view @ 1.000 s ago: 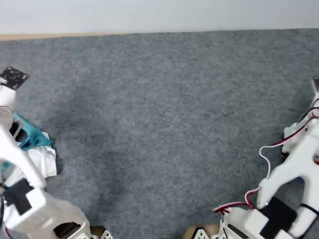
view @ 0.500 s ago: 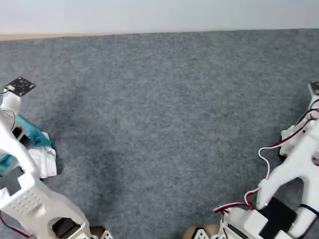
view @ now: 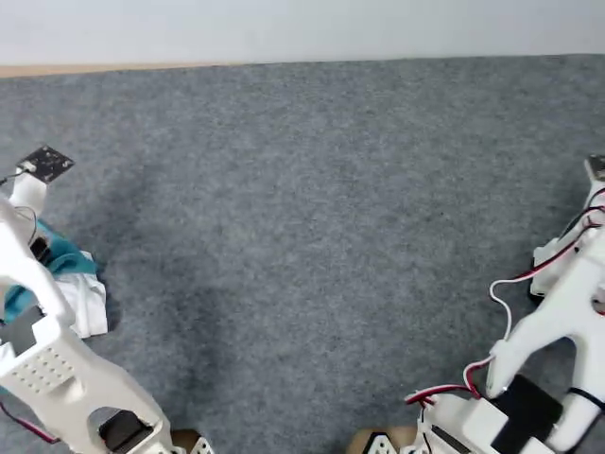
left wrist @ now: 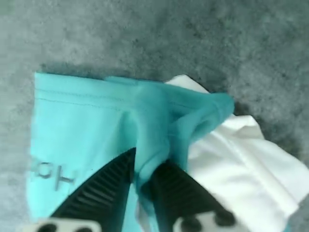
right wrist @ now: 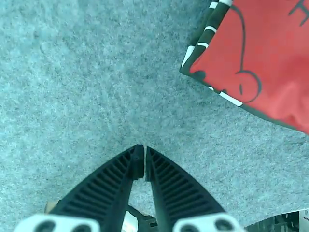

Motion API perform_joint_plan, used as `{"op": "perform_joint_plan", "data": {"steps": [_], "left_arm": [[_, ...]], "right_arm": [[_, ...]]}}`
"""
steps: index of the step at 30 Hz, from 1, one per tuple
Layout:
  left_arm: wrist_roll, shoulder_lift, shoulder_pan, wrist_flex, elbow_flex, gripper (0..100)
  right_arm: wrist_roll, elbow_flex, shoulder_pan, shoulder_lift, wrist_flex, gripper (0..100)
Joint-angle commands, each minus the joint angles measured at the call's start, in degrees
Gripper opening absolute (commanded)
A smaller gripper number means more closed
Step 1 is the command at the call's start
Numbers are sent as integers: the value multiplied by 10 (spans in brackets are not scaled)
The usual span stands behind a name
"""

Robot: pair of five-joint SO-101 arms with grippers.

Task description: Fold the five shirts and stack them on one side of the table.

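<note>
Left wrist view: left pincer (left wrist: 145,162) clamped on teal shirt (left wrist: 82,111), grey lettering | right pincer (right wrist: 145,153) together

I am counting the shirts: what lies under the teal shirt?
A white shirt shows under the teal shirt, sticking out past its bunched edge. Whether more shirts lie beneath cannot be seen; the teal fabric covers that part.

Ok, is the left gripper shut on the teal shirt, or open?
Shut on it: the left gripper pinches a raised fold of the teal shirt, jaws pressed against the cloth.
</note>
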Motion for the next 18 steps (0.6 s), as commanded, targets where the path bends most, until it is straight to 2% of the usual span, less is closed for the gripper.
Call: {"op": "perform_joint_plan", "data": {"steps": [1, 5, 11, 18], "left_arm": [[13, -77, 13, 43, -75, 5], [101, -144, 35, 84, -153, 5], [226, -238, 89, 83, -268, 5], [324, -295, 223, 82, -404, 5]], "right_arm": [[-6, -7, -6, -37, 25, 9], [-6, -5, -8, -71, 24, 9], [-4, -5, -8, -109, 24, 9], [-3, -4, -7, -128, 24, 9]]}}
